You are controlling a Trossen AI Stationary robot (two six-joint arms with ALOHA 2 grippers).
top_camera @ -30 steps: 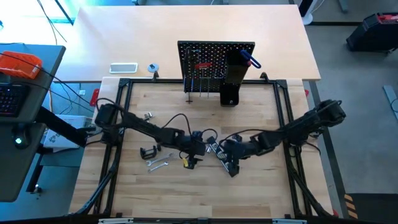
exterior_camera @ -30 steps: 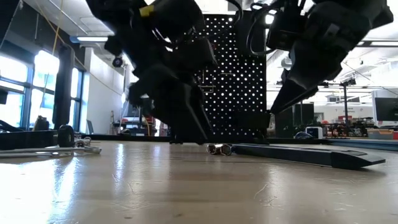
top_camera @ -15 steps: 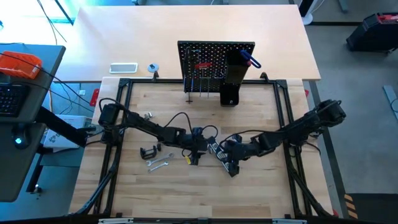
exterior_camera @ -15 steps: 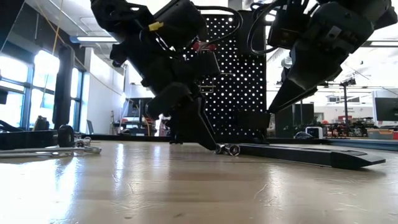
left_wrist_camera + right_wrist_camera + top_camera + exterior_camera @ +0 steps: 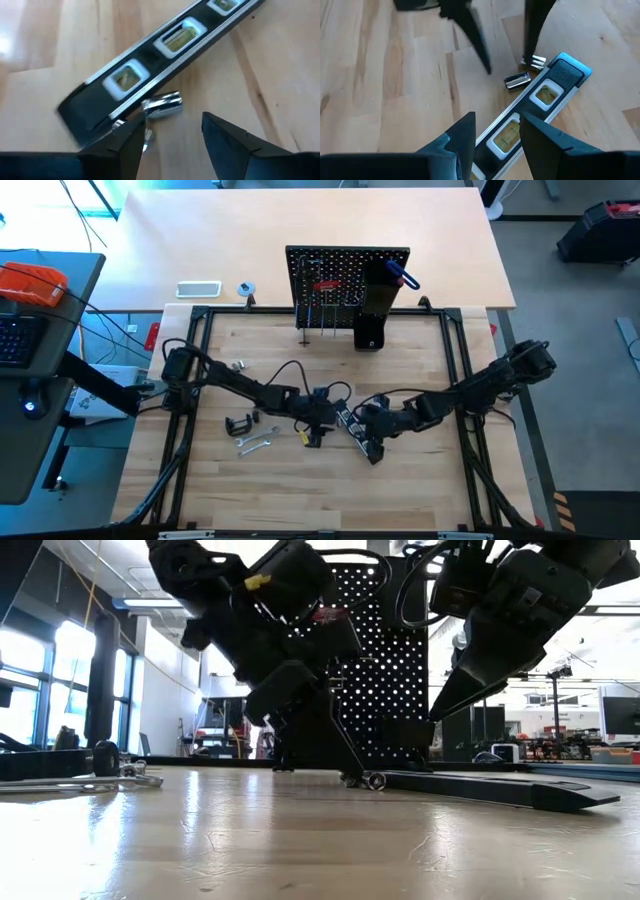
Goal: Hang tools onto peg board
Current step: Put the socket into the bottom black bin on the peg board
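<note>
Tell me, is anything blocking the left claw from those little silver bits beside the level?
Nothing visible does. The left gripper hangs open just over the small silver pieces, which lie on bare wood against the black-and-silver bar.

Black-and-silver level [image 5: 165, 42] flat on the table, tools [image 5: 325, 285] hanging on upright peg board [image 5: 345, 268].
</note>
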